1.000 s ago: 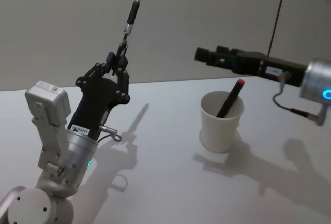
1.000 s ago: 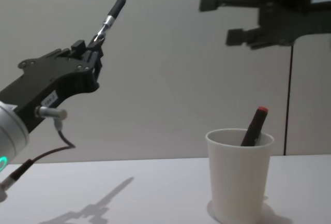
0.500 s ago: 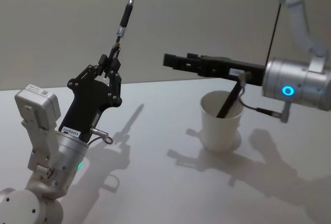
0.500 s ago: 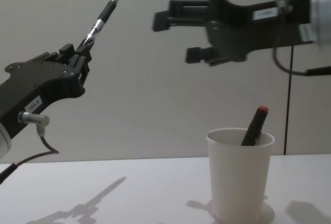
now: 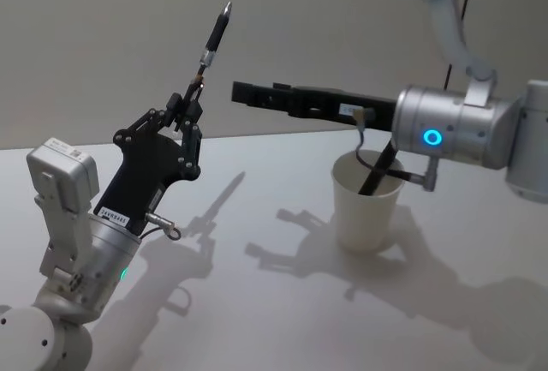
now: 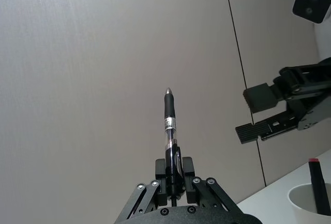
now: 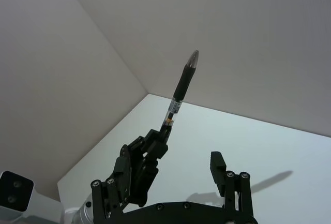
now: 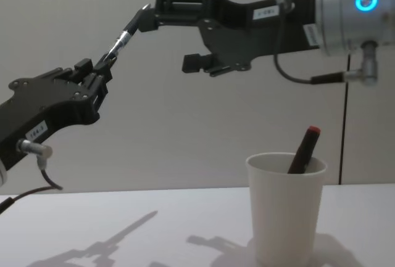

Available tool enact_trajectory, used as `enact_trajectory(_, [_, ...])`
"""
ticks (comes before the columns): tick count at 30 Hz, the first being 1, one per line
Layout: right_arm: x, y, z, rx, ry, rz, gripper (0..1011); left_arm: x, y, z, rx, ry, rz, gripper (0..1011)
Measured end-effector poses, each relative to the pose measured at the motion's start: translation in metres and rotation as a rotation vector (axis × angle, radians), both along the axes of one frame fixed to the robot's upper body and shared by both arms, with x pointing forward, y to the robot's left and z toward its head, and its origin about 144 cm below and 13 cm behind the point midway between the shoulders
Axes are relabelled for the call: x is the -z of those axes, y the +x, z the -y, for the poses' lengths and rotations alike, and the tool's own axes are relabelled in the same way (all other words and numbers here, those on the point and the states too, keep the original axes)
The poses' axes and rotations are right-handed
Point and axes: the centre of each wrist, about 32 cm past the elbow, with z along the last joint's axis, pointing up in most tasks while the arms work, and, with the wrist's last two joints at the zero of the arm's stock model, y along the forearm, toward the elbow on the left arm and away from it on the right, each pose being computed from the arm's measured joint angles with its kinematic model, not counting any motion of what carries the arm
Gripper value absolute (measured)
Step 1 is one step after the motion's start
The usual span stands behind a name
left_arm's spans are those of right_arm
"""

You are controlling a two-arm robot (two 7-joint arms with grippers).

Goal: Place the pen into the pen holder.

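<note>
My left gripper (image 5: pixel 190 101) is raised on the left and shut on the lower end of a black pen (image 5: pixel 212 45), which points up and slightly right. My right gripper (image 5: pixel 244 92) reaches across from the right at the same height, open, its fingertips close beside the pen's upper half (image 8: pixel 123 36). In the chest view its upper finger ends right at the pen's tip; I cannot tell whether they touch. The pen holder (image 5: pixel 366 204), a white paper cup, stands on the table at the right, below the right arm.
A second dark pen with a red cap (image 8: pixel 303 151) leans inside the pen holder (image 8: pixel 285 211). The white table (image 5: pixel 257 302) lies under both arms, with a plain wall behind. A dark seam runs down the wall at the right.
The right gripper has swept left from above the cup to just beside the raised pen, staying open. The left gripper still holds the pen and has hardly moved.
</note>
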Motion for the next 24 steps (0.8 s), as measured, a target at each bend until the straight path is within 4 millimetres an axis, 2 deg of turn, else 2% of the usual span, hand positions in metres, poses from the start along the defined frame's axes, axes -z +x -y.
enact_trajectory(24, [0.012, 0.011, -0.025, 0.113, 0.137, -0.107, 1002, -0.002, 0.002, -0.01, 0.017, 0.029, -0.001, 182])
